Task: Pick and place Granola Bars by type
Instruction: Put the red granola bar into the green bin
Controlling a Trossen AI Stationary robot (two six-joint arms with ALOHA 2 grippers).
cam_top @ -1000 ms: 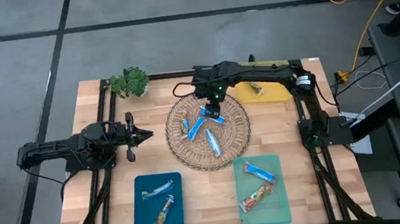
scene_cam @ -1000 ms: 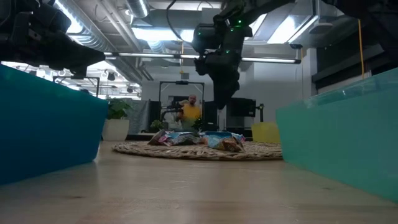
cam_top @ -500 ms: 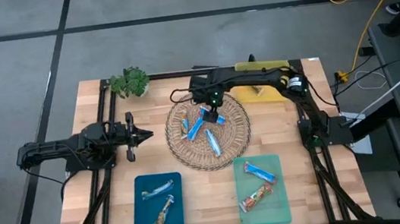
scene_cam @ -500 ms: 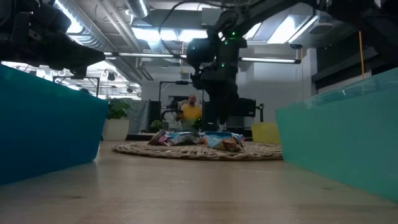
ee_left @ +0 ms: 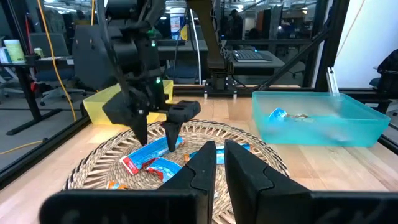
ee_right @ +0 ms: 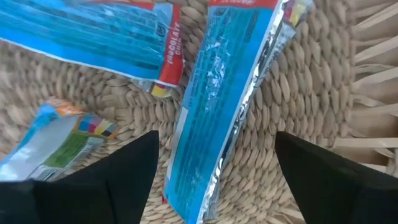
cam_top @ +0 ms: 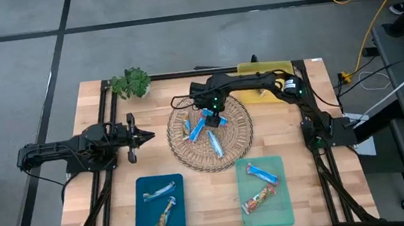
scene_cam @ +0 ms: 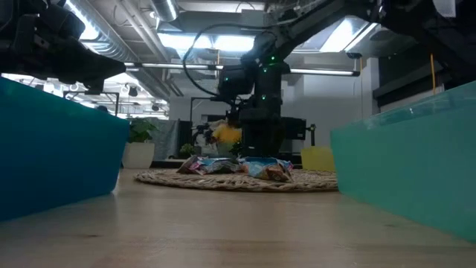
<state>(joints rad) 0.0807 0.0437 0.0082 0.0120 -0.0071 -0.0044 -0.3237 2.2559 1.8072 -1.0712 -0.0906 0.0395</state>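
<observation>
My right arm has come down over the woven mat (cam_top: pixel 212 131) at the middle of the tabletop (cam_top: pixel 106 210), reaching lower than a second ago, and it now hangs low. My right gripper (cam_top: pixel 212 114) has spread its jaws wide over that second, and they now straddle a blue bar (ee_right: pixel 224 106) lying flat on the weave, one finger on each side, not yet touching it as far as I can tell. I judge that this sets up the next pick: close, lift, and carry it to the tray of its kind.

The trays have not changed. The blue tray (cam_top: pixel 143 220) at the near-left edge holds two silvery bars (cam_top: pixel 160 203), the green tray (cam_top: pixel 285 208) at the near-right edge holds a blue and an orange-brown one, and the yellow tray (cam_top: pixel 247 68) sits at the far-right edge. The remaining Granola Bars (cam_top: pixel 206 132) lie heaped on the mat.

My left gripper (cam_top: pixel 148 136) waits off the mat's left edge, fingers pressed together on nothing.

From above, my right arm covers part of the yellow tray, so I cannot say what lies in it. At table level the tray walls block both sides and the bars blur into one low pile. The small orange and green wrapper (ee_right: pixel 59 143) beside my target is cut off, so its type is unclear.
</observation>
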